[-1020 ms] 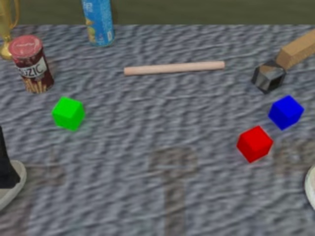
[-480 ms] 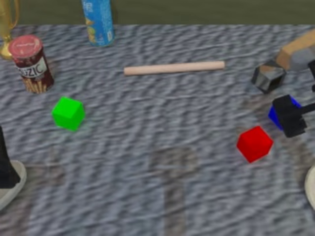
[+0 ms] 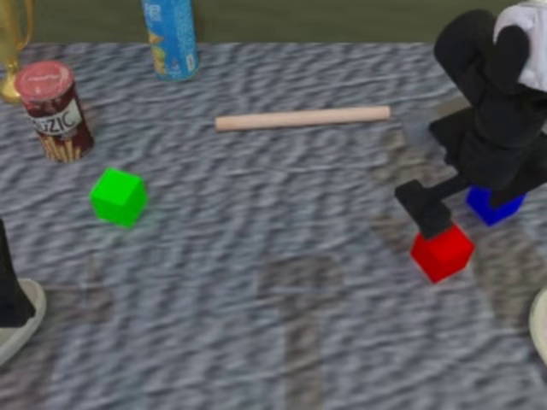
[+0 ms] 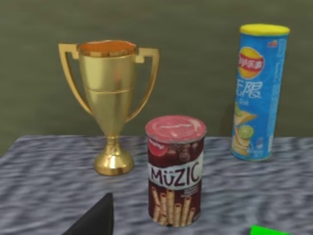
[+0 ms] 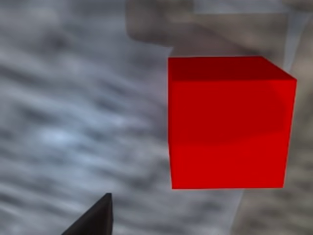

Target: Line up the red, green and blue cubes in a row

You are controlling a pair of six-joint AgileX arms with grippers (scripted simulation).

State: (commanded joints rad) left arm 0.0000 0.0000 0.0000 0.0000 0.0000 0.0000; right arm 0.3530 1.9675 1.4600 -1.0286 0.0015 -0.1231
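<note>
The red cube (image 3: 442, 250) lies at the right of the table, and the right wrist view shows it close up (image 5: 230, 122). My right gripper (image 3: 468, 195) hovers open just above and behind it, one black finger (image 3: 424, 207) reaching over the cube's far left corner. The blue cube (image 3: 493, 205) sits right behind the red one, partly hidden under the gripper. The green cube (image 3: 118, 196) rests alone at the left; its corner shows in the left wrist view (image 4: 268, 230). My left gripper (image 3: 10, 290) stays parked at the left edge, open.
A wooden rod (image 3: 302, 118) lies across the far middle. A Muzic can (image 3: 55, 109), a blue chips tube (image 3: 171, 38) and a gold trophy (image 4: 111, 103) stand at the far left. The right arm (image 3: 500, 94) covers the far right corner.
My right arm has swung in from the right edge and moved left and forward, so that its gripper now hangs over the blue and red cubes. The cubes have not moved.
</note>
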